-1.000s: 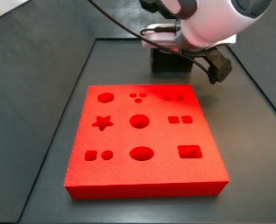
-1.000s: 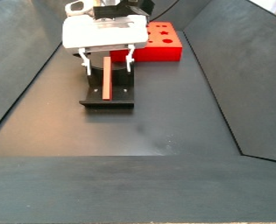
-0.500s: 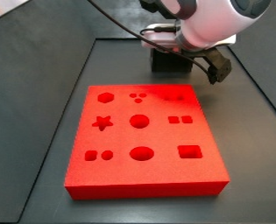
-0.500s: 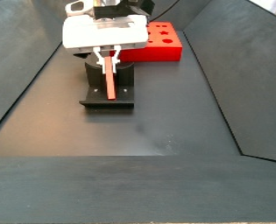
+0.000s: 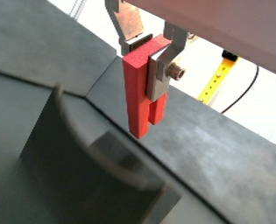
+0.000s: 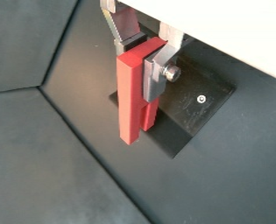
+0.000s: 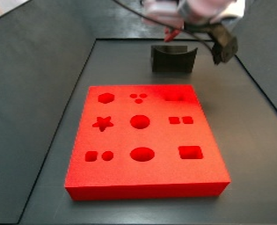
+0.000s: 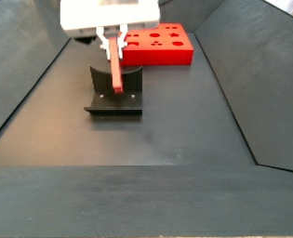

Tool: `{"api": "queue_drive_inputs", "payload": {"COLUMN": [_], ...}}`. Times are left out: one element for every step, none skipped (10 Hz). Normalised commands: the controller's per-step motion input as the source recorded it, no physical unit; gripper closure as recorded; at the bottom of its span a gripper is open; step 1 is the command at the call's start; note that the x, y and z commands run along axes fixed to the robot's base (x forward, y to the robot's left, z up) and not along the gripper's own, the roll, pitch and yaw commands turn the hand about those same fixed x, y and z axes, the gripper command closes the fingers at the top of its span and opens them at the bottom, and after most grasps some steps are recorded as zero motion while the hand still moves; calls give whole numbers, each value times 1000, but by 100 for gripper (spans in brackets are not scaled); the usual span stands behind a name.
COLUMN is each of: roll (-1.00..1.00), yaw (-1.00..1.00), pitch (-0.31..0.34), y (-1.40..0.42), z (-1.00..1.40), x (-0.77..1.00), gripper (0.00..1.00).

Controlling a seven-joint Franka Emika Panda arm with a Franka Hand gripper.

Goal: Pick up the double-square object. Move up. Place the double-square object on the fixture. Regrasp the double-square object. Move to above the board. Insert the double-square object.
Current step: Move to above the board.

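Observation:
My gripper (image 8: 109, 43) is shut on the upper end of the double-square object (image 8: 113, 67), a thin red-pink bar that hangs at a slant. Both wrist views show the silver fingers (image 5: 161, 70) clamping the double-square object (image 5: 143, 94) from two sides, with the gripper (image 6: 144, 51) above the dark fixture (image 6: 194, 108). The lower end of the double-square object (image 6: 133, 96) hangs over that fixture. In a side view the gripper (image 7: 190, 32) sits above the fixture (image 7: 172, 59), which stands behind the big red board (image 7: 143, 136). Only a sliver of the bar shows there.
Dark sloping walls (image 8: 24, 84) close in the floor on both sides. The board (image 8: 157, 45) lies just beyond the fixture (image 8: 115, 100). A yellow tape measure (image 5: 221, 74) and cables lie outside the work area.
The gripper has risen from the fixture with the red-pink bar in it. The bar's lower end stood in the fixture before and now hangs higher.

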Motion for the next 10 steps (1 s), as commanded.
{"api": "queue_drive_inputs", "payload": {"roll": [-137, -92, -77, -59, -50, -54, -57, -61, -62, -64], "yaw": [-3, 12, 16, 20, 21, 24, 26, 27, 29, 28], "pitch": [45, 43, 44, 47, 50, 43, 45, 43, 42, 38], "y": [70, 67, 66, 60, 56, 52, 50, 45, 41, 37], "z": [1000, 1000, 1000, 1000, 1000, 1000, 1000, 1000, 1000, 1000], "x": [-97, -95, -95, -92, -91, -89, -88, -86, -85, -84], "gripper": [100, 100, 100, 100, 100, 100, 100, 100, 100, 100]}}
